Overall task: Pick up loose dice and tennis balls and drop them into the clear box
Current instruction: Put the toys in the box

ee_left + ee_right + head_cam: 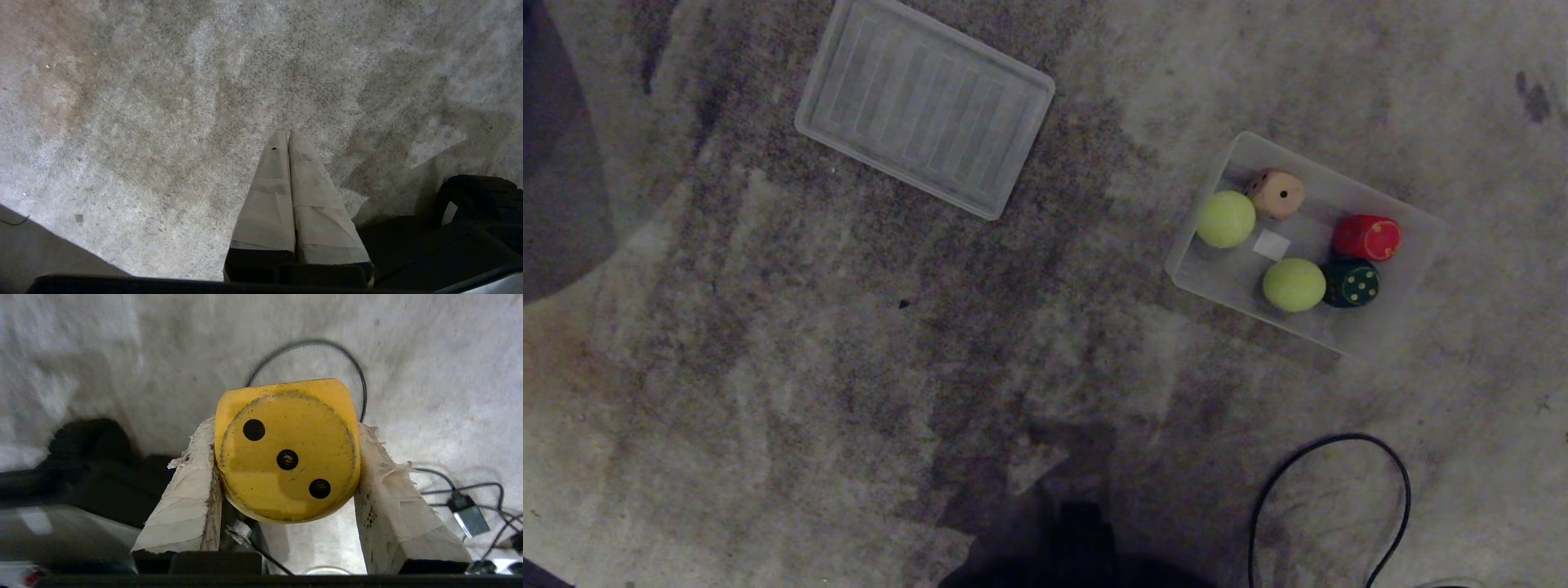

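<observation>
Short of the clear box (1417, 245), our right gripper (286, 473) clamps the yellow die (287, 453); next, we carry it over the box and release.

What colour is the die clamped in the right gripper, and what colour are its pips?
The rounded yellow die has black pips, three showing; clearest in the right wrist view.

Yellow die (287, 451), black pips; yellow-green tennis balls (1226, 219); red die (1366, 238); dark-green die (1351, 283).

A ribbed clear lid (925, 107) and black cable (1339, 498) lie on carpet (809, 367).
</observation>
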Robot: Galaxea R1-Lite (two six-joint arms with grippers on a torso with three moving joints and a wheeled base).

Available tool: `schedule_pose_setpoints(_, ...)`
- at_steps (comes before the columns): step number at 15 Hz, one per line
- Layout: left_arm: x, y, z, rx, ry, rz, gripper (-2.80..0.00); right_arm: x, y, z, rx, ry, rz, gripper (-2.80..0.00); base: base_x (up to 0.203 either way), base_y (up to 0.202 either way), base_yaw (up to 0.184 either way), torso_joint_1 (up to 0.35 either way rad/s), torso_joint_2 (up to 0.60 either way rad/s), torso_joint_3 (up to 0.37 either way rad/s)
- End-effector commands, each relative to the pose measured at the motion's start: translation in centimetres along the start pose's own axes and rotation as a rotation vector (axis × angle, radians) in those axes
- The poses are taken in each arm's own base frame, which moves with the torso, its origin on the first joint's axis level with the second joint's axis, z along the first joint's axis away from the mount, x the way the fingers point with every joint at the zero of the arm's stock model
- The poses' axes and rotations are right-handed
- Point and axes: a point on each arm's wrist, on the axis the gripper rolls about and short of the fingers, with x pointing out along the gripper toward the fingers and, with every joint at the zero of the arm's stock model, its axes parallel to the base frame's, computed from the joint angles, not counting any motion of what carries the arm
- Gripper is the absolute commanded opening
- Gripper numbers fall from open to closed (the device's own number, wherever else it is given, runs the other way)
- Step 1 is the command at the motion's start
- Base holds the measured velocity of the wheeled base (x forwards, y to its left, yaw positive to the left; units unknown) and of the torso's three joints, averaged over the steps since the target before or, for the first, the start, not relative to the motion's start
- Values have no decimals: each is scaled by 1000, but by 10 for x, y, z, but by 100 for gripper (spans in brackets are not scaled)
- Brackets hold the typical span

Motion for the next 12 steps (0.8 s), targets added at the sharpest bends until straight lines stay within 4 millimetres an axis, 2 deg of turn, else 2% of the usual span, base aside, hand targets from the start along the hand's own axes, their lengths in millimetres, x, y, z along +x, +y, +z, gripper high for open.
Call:
schedule_pose_setpoints(1, 0, 0, 0, -1, 3, 1, -280, 23, 4, 38, 37, 166, -18, -280, 0, 0, 0, 0, 0, 0)
schedule_pose_setpoints(3, 0, 0, 0, -1, 3, 1, -280, 57, 8, 70, 68, 262, -34, -280, 0, 0, 0, 0, 0, 0)
schedule_pose_setpoints(6, 0, 0, 0, -1, 2, 1, -280, 132, 14, 97, 100, 311, -39, -280, 0, 0, 0, 0, 0, 0)
schedule_pose_setpoints(10, 0, 0, 0, -1, 3, 1, -280, 232, 34, 116, 224, 224, 39, -280, 0, 0, 0, 0, 0, 0)
schedule_pose_setpoints(12, 0, 0, 0, -1, 3, 1, -280, 270, 50, 131, 282, 118, 109, -280, 0, 0, 0, 0, 0, 0)
